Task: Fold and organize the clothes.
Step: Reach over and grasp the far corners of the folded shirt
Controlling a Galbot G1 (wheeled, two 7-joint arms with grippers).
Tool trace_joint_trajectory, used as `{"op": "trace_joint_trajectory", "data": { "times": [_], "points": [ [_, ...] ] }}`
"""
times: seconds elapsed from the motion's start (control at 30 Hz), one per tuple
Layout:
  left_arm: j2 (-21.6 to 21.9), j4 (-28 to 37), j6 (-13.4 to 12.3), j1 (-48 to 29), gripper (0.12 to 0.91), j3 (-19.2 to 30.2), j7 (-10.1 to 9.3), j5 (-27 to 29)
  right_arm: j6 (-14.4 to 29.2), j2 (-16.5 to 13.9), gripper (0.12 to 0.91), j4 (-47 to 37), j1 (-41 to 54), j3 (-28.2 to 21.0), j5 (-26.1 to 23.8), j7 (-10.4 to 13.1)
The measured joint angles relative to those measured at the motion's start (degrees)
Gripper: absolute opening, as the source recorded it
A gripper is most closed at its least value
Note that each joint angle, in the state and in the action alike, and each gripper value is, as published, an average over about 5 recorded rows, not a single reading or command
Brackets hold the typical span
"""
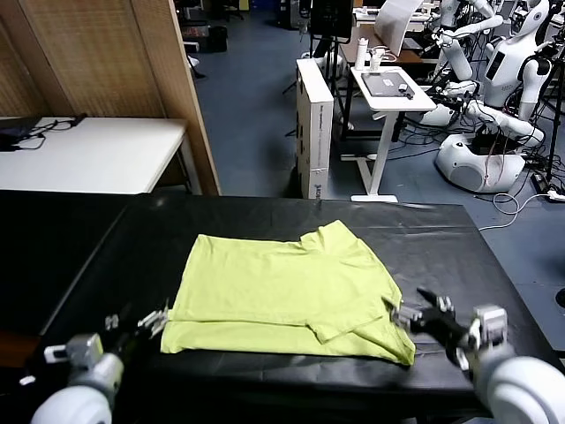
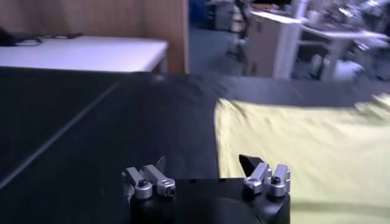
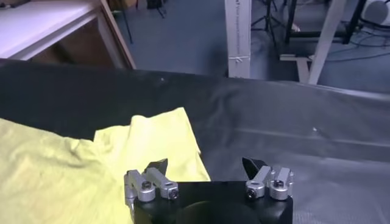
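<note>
No legible text, seemingly.

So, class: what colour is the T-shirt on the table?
Plain lime yellow-green T-shirt; the head view shows it best.

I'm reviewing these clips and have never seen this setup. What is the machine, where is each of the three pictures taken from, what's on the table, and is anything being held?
It is a two-armed robot. The wide picture comes from a camera on its head, looking down at a table with a black cloth. The other two come from cameras on its wrists, each looking past that arm's own fingers.

On the cloth lies one yellow-green T-shirt, partly folded, with a sleeve lying across its right side.

The left gripper sits open at the shirt's near left corner. The right gripper sits open at the near right corner. Neither holds anything.

Behind are a white table and other robots.
</note>
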Motion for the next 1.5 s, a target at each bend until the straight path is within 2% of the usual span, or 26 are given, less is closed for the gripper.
{"op": "trace_joint_trajectory", "data": {
  "times": [0.17, 0.47, 0.7, 0.87, 1.0, 1.17, 1.27, 1.5],
  "points": [
    [1.4, 5.9, 3.1, -8.2, 0.907, 3.6, 1.39, -4.8, -0.3, 1.1, 0.907, -4.9, 5.9, -5.1, -1.3, -0.7],
    [1.8, 17.9, 6.0, -19.7, 0.907, 10.1, 7.08, -5.1, -0.2, 3.8, 0.907, -10.2, 12.3, -10.4, -4.3, -1.3],
    [1.9, 23.5, 5.9, -24.6, 0.907, 12.5, 9.61, -3.3, 0.1, 5.0, 0.907, -12.8, 15.5, -13.3, -4.7, -1.2],
    [2.0, 26.2, 4.1, -26.8, 0.868, 13.8, 10.44, -1.6, 1.0, 5.6, 0.907, -14.7, 17.2, -14.8, -4.7, -1.4],
    [1.9, 28.4, 2.2, -28.7, 0.743, 14.9, 11.29, 0.4, 1.1, 6.2, 0.907, -16.2, 18.2, -15.8, -4.9, -1.5],
    [1.4, 31.4, 1.4, -30.7, 0.457, 16.3, 11.67, 1.2, 1.1, 6.6, 0.907, -17.6, 19.3, -16.9, -5.0, -1.7],
    [1.0, 33.0, 1.3, -31.8, 0.329, 16.9, 11.9, 1.5, 1.1, 6.9, 0.907, -18.2, 19.7, -17.4, -5.2, -1.7],
    [1.2, 35.4, 1.1, -32.8, 0.212, 18.0, 12.37, 1.8, 1.1, 7.4, 0.892, -18.9, 20.0, -18.3, -5.7, -1.8]
  ]
}}
